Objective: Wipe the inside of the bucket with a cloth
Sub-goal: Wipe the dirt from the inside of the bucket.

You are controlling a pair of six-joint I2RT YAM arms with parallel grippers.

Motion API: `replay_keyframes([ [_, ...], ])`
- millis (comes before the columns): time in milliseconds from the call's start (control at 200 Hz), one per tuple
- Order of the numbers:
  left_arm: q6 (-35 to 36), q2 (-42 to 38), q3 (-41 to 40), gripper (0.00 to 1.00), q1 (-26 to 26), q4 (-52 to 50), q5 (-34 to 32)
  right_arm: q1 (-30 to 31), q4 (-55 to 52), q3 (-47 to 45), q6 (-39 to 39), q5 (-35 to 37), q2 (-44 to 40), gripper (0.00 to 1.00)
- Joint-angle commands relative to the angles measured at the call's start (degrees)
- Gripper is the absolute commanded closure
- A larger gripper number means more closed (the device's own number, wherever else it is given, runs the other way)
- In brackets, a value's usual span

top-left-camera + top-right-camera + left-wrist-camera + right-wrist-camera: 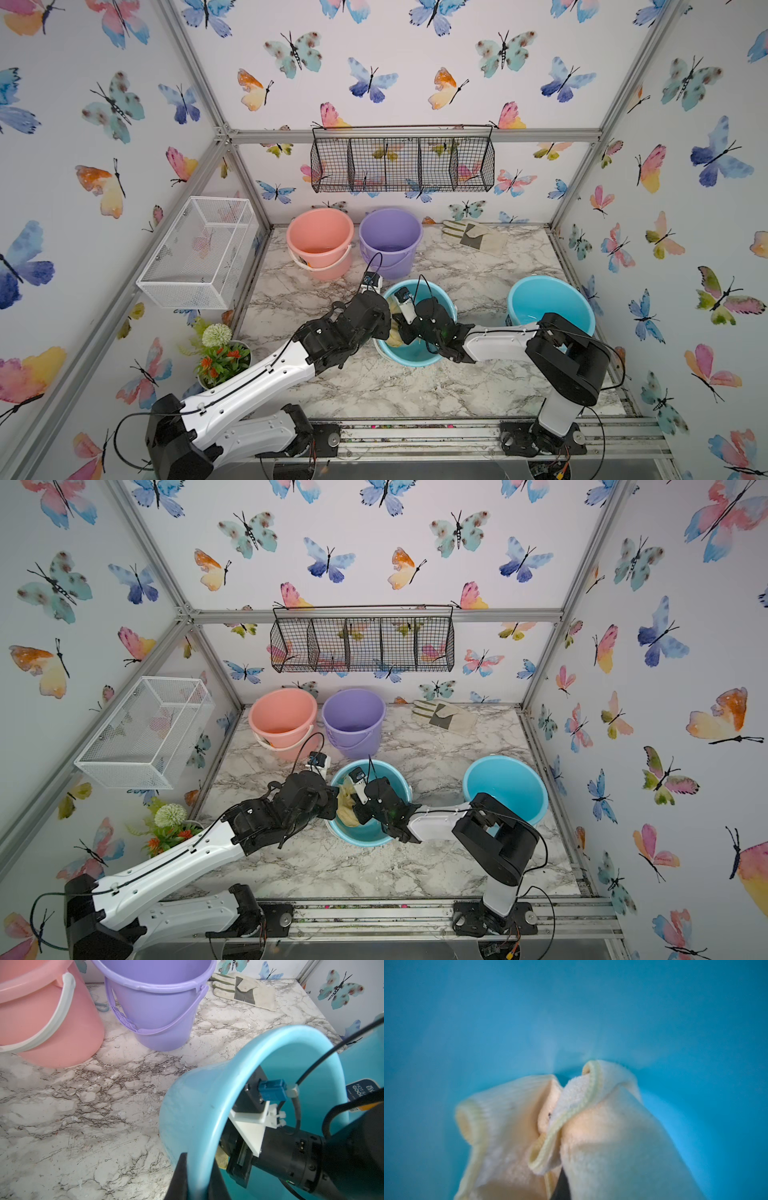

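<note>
Blue middle bucket (411, 355) tilted on marble counter (374, 386). Clenched over its left rim, steadying: left pincer (198, 1167). Clenched on pale yellow terry cloth (591, 1136), deep inside bucket: right pincer (358, 813), wad pressed to inner wall. Judged mid-wipe: grasping and reaching in done. Left: rest of wall and base. Share of wall covered: cannot tell.
</note>
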Motion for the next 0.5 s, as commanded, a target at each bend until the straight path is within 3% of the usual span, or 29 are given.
replay_keyframes([
  [0,-2.0,-1.4,-0.5,1.0,-0.1,0.2,0.9,0.3,1.1,2.5,-8.0,17.7,2.2,0.98],
  [80,-2.0,-1.4,-0.3,1.0,-0.2,0.0,0.8,0.2,-1.9,4.1,-12.4,24.1,3.2,0.98],
  [235,-2.0,-1.6,-0.3,1.0,-0.2,-0.2,0.1,0.2,-13.0,7.9,-18.2,29.9,4.5,0.98],
  [495,-1.5,-0.3,0.3,1.0,-0.2,-0.4,-0.9,0.2,-39.3,12.3,-15.5,28.4,3.5,0.98],
])
